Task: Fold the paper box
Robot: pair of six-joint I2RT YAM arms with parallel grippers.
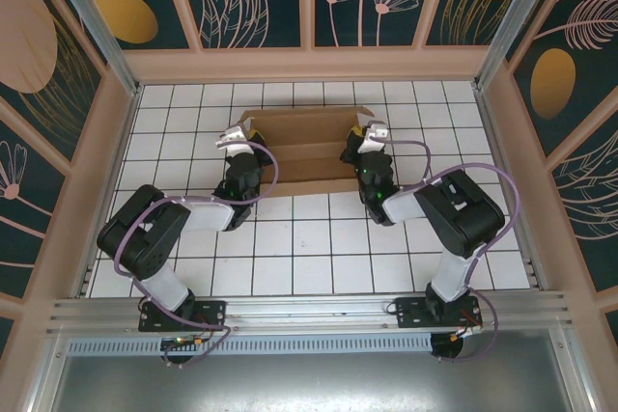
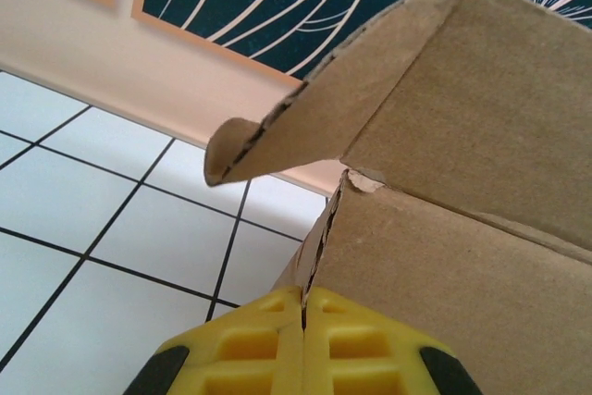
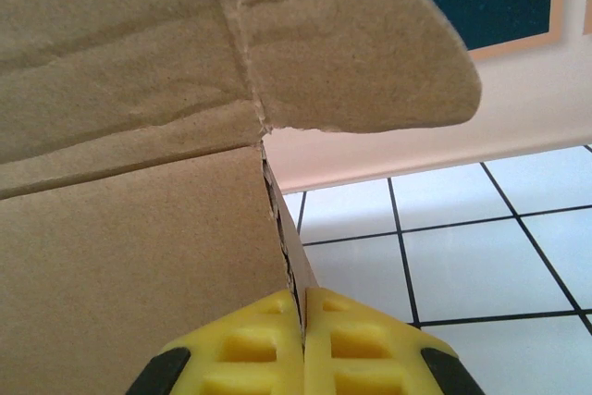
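Your left pincer [image 2: 303, 307] and right pincer [image 3: 303, 307] are each pinched shut on an end wall of the paper box [image 1: 304, 151]. The box sits between them on the bench [image 1: 290, 258]. Lift both ends together and evenly. Above each pincer, a loose curled flap [image 2: 268, 141] could catch.

Far middle of the tabletop [image 1: 309, 258] is blocked by the paper box [image 1: 304, 147], with raised sides and curled flaps. Its left end is taken up by the left pincer [image 1: 235, 135] and its right end by the right pincer [image 1: 372, 132], both clamped on cardboard. Open tiles are left in the near middle and at both far corners. A narrow strip is left before the far wall [image 1: 309, 67].
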